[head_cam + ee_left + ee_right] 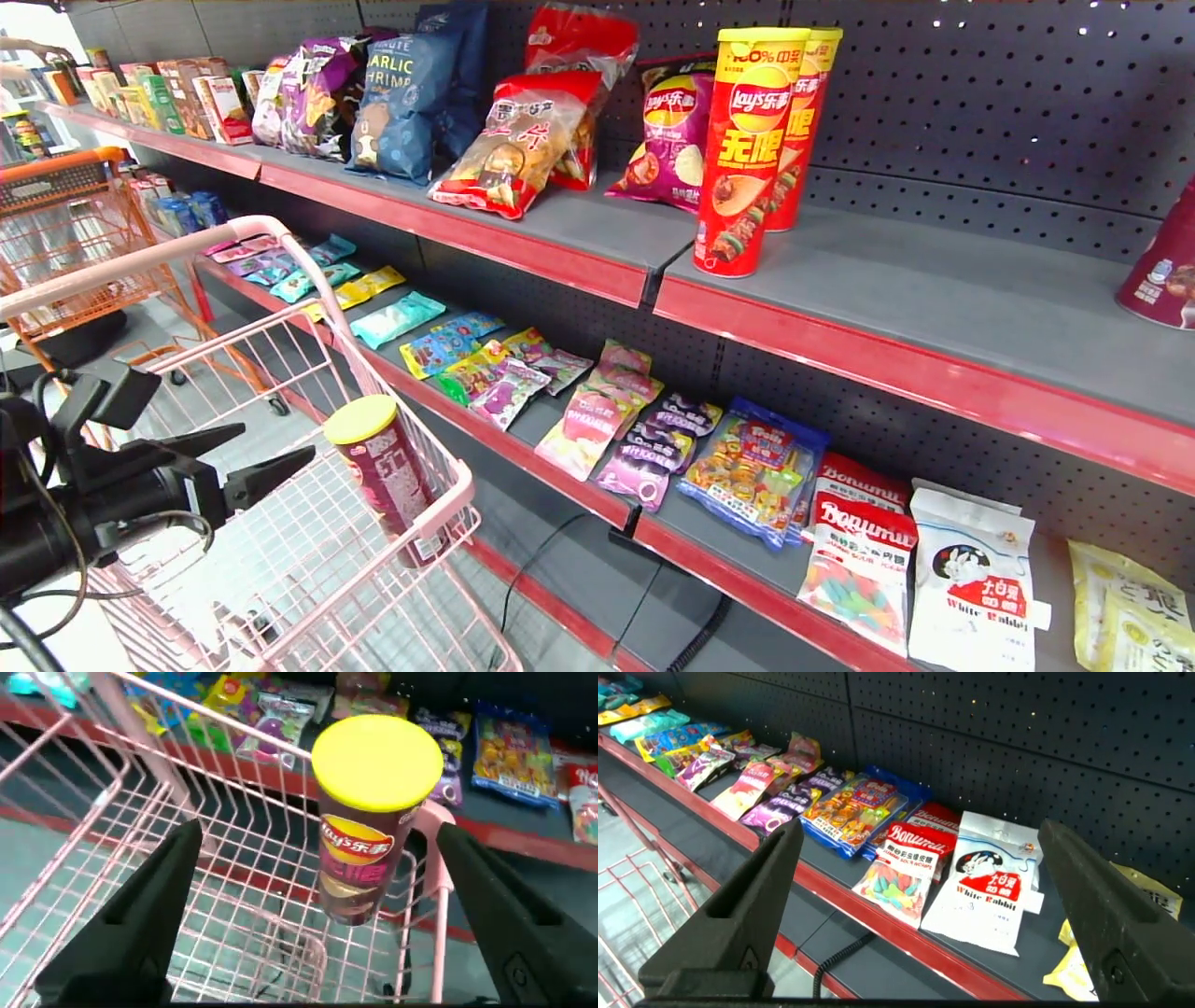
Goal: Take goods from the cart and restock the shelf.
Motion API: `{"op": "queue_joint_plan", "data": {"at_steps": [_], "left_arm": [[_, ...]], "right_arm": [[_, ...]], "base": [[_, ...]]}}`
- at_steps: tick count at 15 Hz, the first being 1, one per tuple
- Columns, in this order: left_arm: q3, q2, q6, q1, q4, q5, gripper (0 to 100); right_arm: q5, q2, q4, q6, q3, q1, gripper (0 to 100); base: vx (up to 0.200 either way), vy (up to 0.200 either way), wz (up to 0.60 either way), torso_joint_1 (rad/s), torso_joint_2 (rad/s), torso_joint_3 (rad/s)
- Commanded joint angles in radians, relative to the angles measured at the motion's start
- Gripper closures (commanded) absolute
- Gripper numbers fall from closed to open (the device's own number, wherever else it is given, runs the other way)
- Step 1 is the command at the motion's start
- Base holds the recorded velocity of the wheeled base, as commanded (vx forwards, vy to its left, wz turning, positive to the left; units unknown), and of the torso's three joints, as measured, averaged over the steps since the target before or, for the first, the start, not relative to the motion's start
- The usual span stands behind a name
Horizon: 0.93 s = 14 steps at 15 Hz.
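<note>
Chip can [387, 476]: maroon tube with a yellow lid, standing upright inside the pink cart, against the basket corner nearest the shelving.
Pink cart [140, 257]: wire basket with a pink rim, parked alongside the lower shelf; the can is the only item seen in it.
Left gripper [280, 441]: claw released, fingers spread wide, over the basket just short of the can; in the left wrist view the can sits between the two fingers without touching either.
Right gripper [922, 829]: claw released, fingers apart and holding nothing, in front of the lower shelf.
Upper shelf [934, 299]: grey deck with a red edge; two red cans [747, 149] stand upright one behind the other, with bare deck beside them.
Snack bags [523, 140]: a row leaning along the upper shelf, on the robot's left of the red cans.
Lower shelf [747, 588]: candy bags [756, 467] lying flat in a row.
Orange cart [65, 201]: beyond the pink one.
</note>
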Motion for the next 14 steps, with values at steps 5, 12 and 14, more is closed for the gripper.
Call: {"op": "queue_joint_plan", "data": {"at_steps": [5,12,14], "left_arm": [[-0.010,0.254,0.058,-0.110,-0.131,-0.015,0],[-0.066,0.465,0.055,-0.211,-0.368,-0.009,0],[-0.099,0.487,0.055,-0.226,-0.389,-0.001,0]], "right_arm": [[0.000,0.001,0.000,-0.001,0.000,0.000,0],[0.000,0.001,0.001,-0.001,0.000,0.000,0],[0.000,0.001,0.000,-0.001,0.000,0.000,0]], "base": [[0.000,0.000,0.00,0.000,0.00,0.000],[0.000,0.000,0.00,0.000,0.00,0.000],[0.000,0.000,0.00,0.000,0.00,0.000]]}}
